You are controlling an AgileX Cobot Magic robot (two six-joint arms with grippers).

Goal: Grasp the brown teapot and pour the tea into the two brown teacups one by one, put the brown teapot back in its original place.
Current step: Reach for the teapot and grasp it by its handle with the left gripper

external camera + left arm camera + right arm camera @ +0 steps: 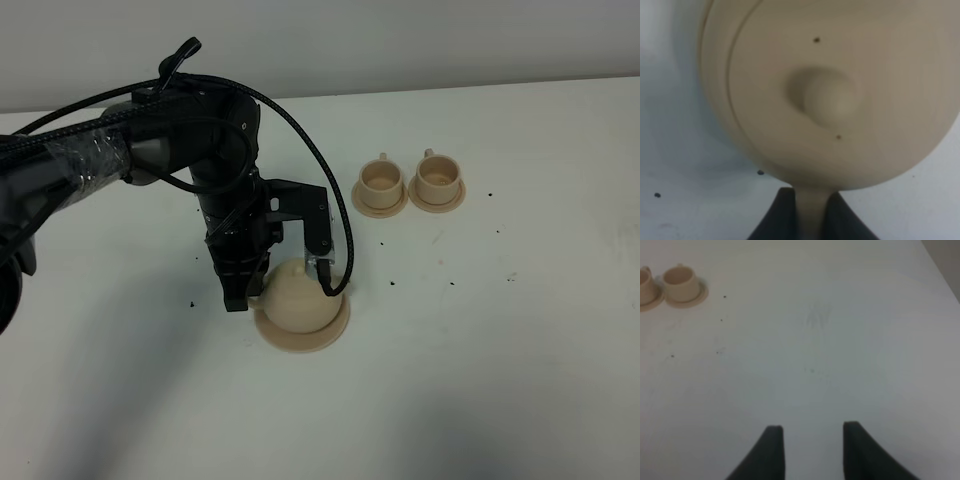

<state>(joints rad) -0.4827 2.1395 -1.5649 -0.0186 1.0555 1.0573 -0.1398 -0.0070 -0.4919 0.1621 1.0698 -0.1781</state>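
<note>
My left gripper [809,226] is clamped on the loop handle [810,202] of the brown teapot [297,297], which sits on its saucer [300,343] near the middle of the table [520,360]. I'd lift straight up and level, because held by so thin a handle the heavy body may swing. Then I'd carry it far and right to the left teacup [380,182], then the right teacup [437,176], tipping slowly. My right gripper [812,452] hangs with its jaws apart, holding nothing.

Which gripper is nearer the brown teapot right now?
Left. The left gripper is clamped on the handle of the brown teapot, which sits on its saucer. The right gripper hangs open over the table, with only the teacups in its wrist view.
</note>
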